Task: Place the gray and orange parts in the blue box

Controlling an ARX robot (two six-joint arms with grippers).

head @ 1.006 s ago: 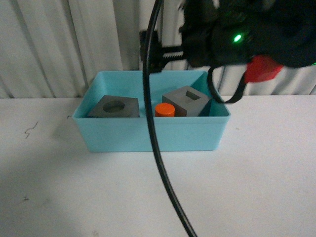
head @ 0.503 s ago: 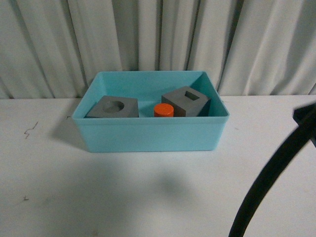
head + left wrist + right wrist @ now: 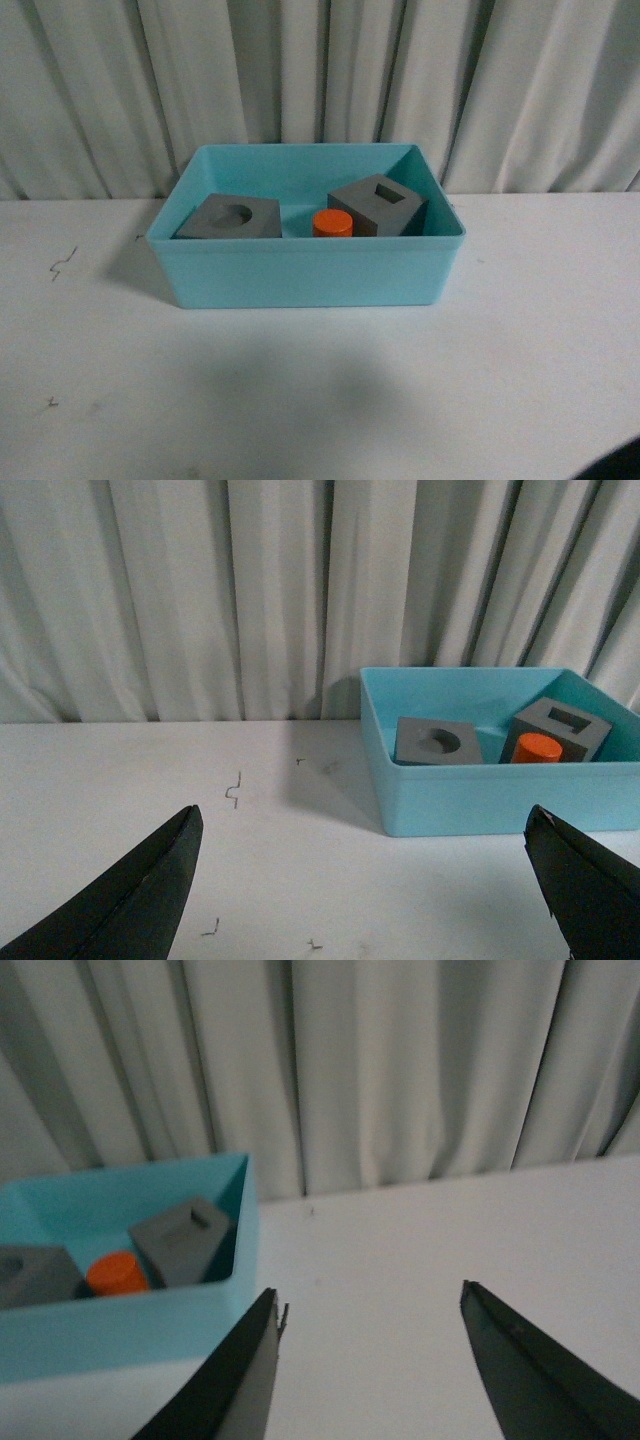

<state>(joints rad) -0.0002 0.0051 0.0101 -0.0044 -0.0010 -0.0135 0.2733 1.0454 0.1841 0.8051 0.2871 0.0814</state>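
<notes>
A light-blue box (image 3: pixel 305 268) sits on a white table (image 3: pixel 320 400) with its long side running left to right, and inside it lie a gray cube with a round recess (image 3: pixel 230 217), an orange cylinder (image 3: pixel 332 223) and a gray cube with a square recess (image 3: pixel 377 205). The left gripper (image 3: pixel 365 875) is spread wide and the right gripper partly open, both empty, each well short of the box, neither clearly nearer. A second ago a dark arm and cable hung over the box in the front view; now they are gone from it

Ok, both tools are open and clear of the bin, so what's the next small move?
Probably none beyond parking: both matte gray cubes and the small orange cylinder already sit inside the light-blue plastic bin, and the left tool and right tool hold nothing.
</notes>
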